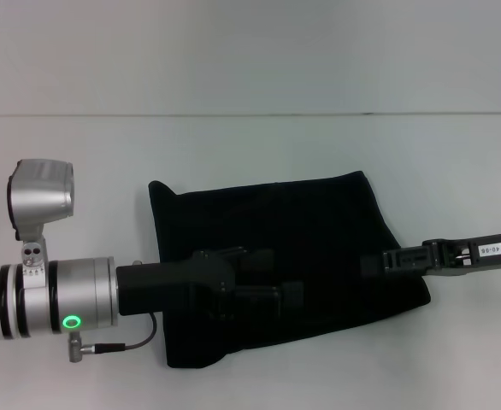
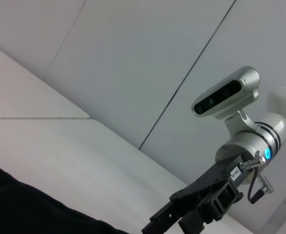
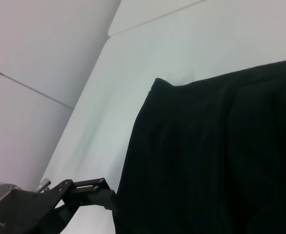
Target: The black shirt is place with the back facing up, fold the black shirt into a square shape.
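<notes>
1. Head view: the black shirt [image 1: 319,248] lies on the white counter [image 1: 250,154] as a compact, roughly rectangular block with no sleeves showing; folding appears well advanced, squaring perhaps outstanding. The left gripper [image 1: 268,286] sits over its near-left part and the right gripper [image 1: 374,263] over its right edge. The jaws are open.
2. Left wrist view: a matte black shirt corner shows; the right gripper [image 2: 170,217] lies beyond it.
3. Right wrist view: the cloth is plain and softly creased, the left gripper [image 3: 101,195] above its edge.
</notes>
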Available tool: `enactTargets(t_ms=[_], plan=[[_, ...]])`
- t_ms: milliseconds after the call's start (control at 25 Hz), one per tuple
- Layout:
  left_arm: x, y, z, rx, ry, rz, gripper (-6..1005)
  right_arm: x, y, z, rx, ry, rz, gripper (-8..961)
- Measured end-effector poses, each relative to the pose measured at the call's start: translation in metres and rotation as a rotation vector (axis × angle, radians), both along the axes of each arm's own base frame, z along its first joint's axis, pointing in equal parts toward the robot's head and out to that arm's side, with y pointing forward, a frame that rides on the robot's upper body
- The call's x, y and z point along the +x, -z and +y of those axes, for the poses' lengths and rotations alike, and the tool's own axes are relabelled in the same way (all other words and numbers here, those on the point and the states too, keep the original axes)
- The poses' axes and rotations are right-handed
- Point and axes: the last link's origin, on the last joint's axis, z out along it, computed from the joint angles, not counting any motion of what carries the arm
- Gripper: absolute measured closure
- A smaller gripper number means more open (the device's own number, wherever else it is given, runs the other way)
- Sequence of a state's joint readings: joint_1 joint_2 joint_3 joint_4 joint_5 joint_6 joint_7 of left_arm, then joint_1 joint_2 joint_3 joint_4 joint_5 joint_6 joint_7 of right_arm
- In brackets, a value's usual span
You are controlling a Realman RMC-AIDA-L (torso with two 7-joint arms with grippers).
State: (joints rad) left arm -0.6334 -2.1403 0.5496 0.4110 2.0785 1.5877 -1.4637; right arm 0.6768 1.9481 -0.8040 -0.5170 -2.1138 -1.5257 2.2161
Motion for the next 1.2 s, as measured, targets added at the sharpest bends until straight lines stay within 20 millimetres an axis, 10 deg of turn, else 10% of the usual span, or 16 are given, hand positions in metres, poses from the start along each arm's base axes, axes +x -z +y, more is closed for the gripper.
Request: enactTargets(t_ms=[1200], plan=[[0.000,-0.001,0.000,0.008,0.011,0.003,49,-0.028,0.053,0.022,0.042,-0.022,-0.063,234]])
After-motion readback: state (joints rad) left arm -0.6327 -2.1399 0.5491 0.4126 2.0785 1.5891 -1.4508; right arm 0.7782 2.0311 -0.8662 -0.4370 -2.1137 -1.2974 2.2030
